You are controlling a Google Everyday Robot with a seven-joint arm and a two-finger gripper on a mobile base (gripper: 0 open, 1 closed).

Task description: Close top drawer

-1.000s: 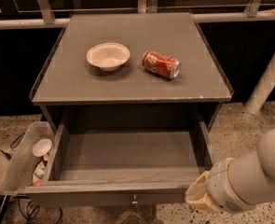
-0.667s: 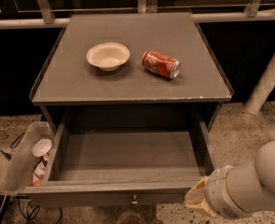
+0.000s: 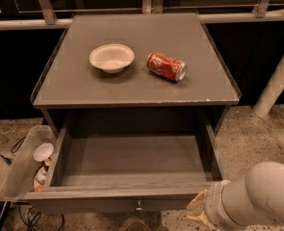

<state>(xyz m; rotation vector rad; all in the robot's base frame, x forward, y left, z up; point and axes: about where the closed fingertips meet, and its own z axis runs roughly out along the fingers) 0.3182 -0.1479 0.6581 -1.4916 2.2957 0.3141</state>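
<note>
The top drawer [image 3: 132, 160] of the grey cabinet is pulled fully out toward me and is empty inside. Its flat front panel [image 3: 108, 203] runs along the bottom of the view, with one small round metal knob [image 3: 138, 207] near the middle. My white arm [image 3: 257, 196] comes in at the bottom right. The gripper [image 3: 198, 210] sits at the arm's tip, just below the front panel's right end and close to it; only a pale tan part of it shows.
A white bowl [image 3: 111, 57] and a red soda can [image 3: 166, 66] lying on its side are on the cabinet top [image 3: 132, 88]. A clear bin [image 3: 23, 165] with cups stands left of the drawer. A white pole [image 3: 276, 81] leans at right. Speckled floor surrounds.
My arm has sunk lower in the view. The drawer stays fully open.
</note>
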